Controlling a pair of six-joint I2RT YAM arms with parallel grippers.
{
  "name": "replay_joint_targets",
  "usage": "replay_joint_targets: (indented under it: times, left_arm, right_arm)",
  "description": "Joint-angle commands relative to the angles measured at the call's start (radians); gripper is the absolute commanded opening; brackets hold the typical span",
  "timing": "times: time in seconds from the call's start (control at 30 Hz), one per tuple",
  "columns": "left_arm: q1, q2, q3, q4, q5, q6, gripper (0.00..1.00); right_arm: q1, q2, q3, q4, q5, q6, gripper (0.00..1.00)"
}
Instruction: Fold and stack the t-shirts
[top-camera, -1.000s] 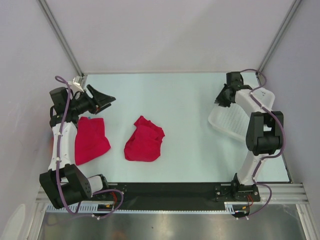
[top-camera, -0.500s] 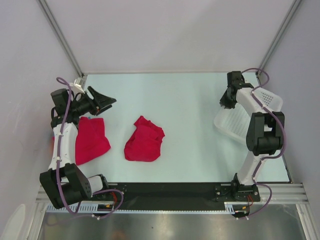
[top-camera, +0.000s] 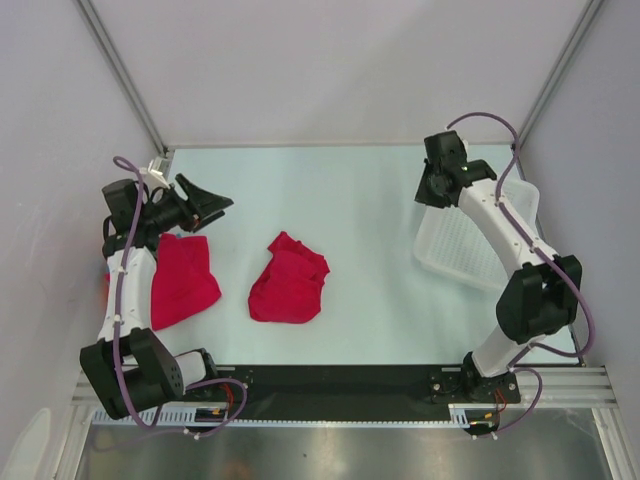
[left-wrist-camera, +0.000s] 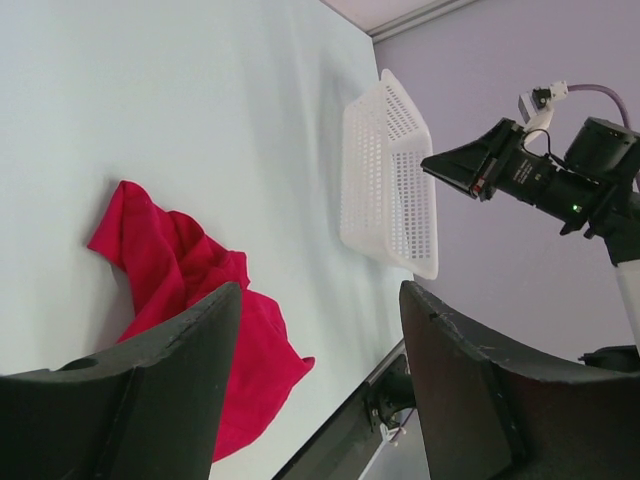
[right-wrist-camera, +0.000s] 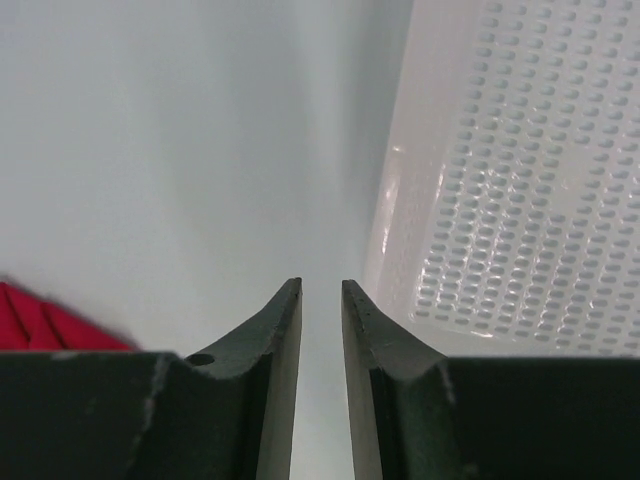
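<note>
I'm between grasps: left end effector (top-camera: 205, 203) spread wide, right end effector (top-camera: 432, 190) nearly closed, both empty. Next, I'd grab the crumpled shirt (top-camera: 289, 280) at 8 o'clock on the bench (top-camera: 340, 190).

The left black two-finger gripper (top-camera: 212, 203) sits at the end of a white-and-black arm that rises from its base, bends at the elbow and turns the wrist toward the table's middle; its broad black fingers (left-wrist-camera: 150, 400) stand wide apart with nothing between them. The right black two-finger gripper (top-camera: 428, 192) ends a long white arm stretched far forward from its base, the wrist bent down and inward. Its tapered dark fingers (right-wrist-camera: 270, 340) are nearly together, a narrow gap left, clasping nothing.
</note>
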Motion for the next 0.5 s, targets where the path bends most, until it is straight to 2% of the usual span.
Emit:
replay_joint_targets:
  times: [0.0,0.2,0.47]
  left_arm:
    - [0.009,-0.049,-0.010,0.028,0.030,-0.009,0.70]
    - [0.009,-0.061,-0.043,0.028,0.026,-0.005,0.70]
    - [0.008,-0.075,-0.065,0.028,0.007,-0.011,0.70]
  right_arm:
    - [-0.009,-0.043,-0.129,0.000,-0.007,-0.005,0.26]
    - [0.042,-0.109,-0.287,0.038,0.005,0.009,0.25]
    - [0.215,-0.192,-0.281,-0.015,0.065,0.023,0.25]
